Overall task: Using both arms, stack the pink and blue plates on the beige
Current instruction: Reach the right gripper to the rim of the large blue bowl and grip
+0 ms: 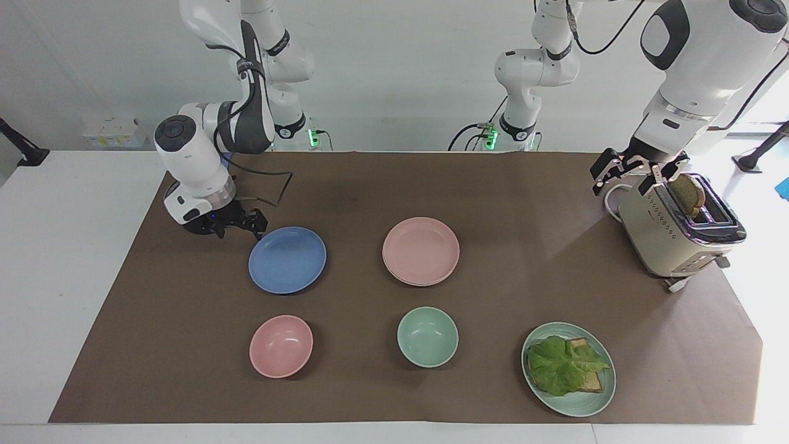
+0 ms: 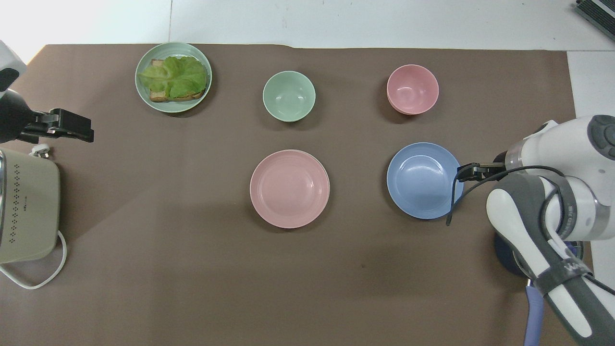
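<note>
Right claw [image 1: 251,223] spread, low at blue plate [image 1: 287,259] rim on robot-side edge, empty. Pink plate [image 1: 421,250] lies beside blue plate, apparently already on beige plate. Advice: slip one finger under rim, pinch, lift level. Left claw [image 1: 635,174] spread, waits over toaster [image 1: 678,231].

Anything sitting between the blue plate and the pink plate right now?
No. Between the blue plate and the pink plate there is only bare brown mat; the overhead view shows that most plainly, and the facing view agrees.
</note>
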`<state>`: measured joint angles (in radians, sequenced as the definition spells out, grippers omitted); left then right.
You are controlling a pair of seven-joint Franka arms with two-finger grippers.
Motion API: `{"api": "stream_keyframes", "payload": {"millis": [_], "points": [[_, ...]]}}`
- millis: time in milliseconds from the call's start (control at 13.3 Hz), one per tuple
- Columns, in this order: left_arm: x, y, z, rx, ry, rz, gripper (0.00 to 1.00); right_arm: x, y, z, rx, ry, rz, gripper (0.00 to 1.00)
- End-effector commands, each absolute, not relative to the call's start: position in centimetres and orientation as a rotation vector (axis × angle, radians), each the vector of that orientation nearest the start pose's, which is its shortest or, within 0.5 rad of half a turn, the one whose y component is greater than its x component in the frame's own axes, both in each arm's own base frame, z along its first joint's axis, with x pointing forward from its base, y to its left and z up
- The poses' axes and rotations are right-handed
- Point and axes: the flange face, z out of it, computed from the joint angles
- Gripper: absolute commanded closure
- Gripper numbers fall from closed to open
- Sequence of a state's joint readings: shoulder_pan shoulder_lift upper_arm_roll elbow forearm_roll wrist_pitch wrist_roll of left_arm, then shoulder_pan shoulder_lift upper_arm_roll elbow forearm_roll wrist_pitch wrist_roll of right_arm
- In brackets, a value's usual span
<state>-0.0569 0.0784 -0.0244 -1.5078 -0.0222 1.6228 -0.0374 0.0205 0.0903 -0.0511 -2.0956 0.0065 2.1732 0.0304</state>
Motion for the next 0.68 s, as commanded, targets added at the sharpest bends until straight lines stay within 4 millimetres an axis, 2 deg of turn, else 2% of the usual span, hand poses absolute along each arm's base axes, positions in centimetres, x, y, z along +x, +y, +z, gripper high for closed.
{"api": "stream_keyframes", "payload": {"millis": [0, 75, 151, 302, 377, 528, 603], "points": [[58.0, -4.6, 61.5, -3.151, 0.067, -0.043, 0.0, 54.9, -3.5, 35.4, -3.128, 0.081, -0.003, 0.0], [58.0, -4.6, 61.5, -3.151, 0.067, -0.043, 0.0, 54.9, -3.9, 35.2, -3.105, 0.075, -0.03, 0.0], [58.0, -4.6, 61.5, -3.151, 0.067, -0.043, 0.0, 55.0, -4.1, 33.9, -3.076, 0.09, -0.011, 0.0], [58.0, -4.6, 61.5, -3.151, 0.067, -0.043, 0.0, 55.4, -4.8, 32.5, -3.033, 0.115, -0.039, 0.11], [58.0, -4.6, 61.5, -3.151, 0.067, -0.043, 0.0, 55.6, -5.1, 31.0, -3.023, 0.137, -0.033, 0.18], [58.0, -4.6, 61.5, -3.15, 0.07, -0.043, 0.0, 56.0, -4.6, 30.6, -2.994, 0.146, -0.052, 0.36], [58.0, -4.6, 61.5, -3.151, 0.067, -0.043, 0.0, 55.9, -4.6, 30.5, -2.991, 0.156, -0.047, 0.48]]}}
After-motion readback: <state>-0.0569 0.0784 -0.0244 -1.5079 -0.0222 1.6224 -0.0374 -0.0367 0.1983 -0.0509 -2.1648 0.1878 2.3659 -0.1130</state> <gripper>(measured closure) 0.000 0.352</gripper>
